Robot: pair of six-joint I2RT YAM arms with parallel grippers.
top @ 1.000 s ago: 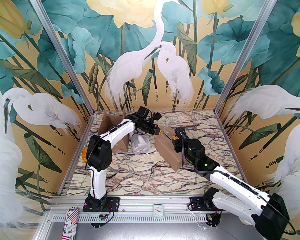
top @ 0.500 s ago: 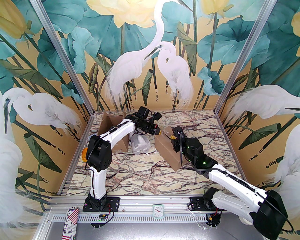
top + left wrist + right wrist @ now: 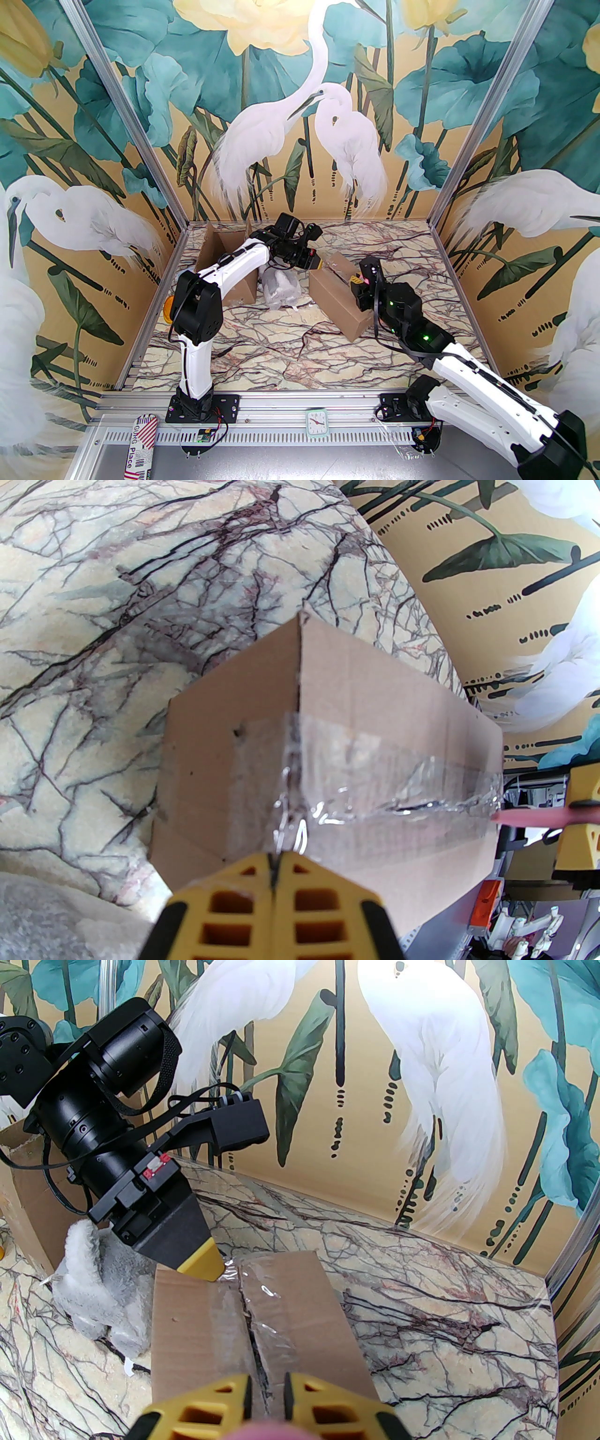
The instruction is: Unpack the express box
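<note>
Top external: left fingers (image 3: 318, 266) together, angled down at box (image 3: 335, 300) end; right fingers (image 3: 355, 280) clamp pink blade (image 3: 529, 817).

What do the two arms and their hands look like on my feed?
The left arm and right arm have white shells, black joints and black cables; the right shows green lights. The left hand and right hand have black bodies and yellow latticed tips.
</note>
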